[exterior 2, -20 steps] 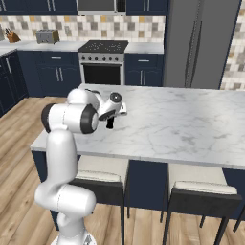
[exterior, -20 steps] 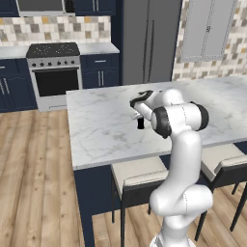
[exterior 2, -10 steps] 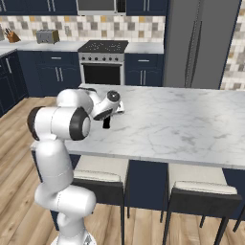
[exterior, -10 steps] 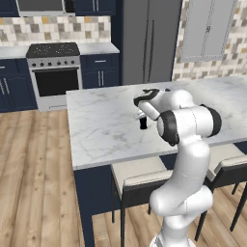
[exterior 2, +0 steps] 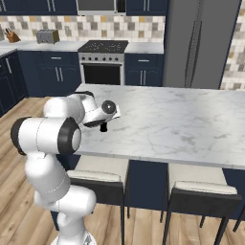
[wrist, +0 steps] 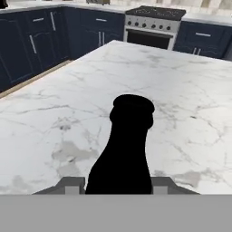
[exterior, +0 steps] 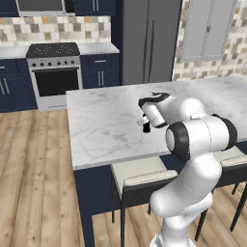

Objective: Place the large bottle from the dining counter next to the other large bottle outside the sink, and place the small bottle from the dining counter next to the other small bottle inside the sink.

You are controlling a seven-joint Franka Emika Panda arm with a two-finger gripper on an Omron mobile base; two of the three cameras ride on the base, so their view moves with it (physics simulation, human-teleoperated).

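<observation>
A black bottle with a rounded cap sits between my gripper's grey fingers, which are shut on its body. In the left base view the gripper hangs just over the white marble dining counter, near its middle, with the dark bottle poking out below the hand. From the right base view the same bottle is under the gripper, close to the counter's front left part. Whether the bottle's base touches the marble cannot be told.
Two stools stand tucked under the counter's near edge. Beyond the counter are a steel stove, navy cabinets and a tall grey fridge. A wooden floor lies left of the counter.
My elbow has swung out toward the cameras. The hand with the bottle has drifted slightly toward the counter's near edge.
</observation>
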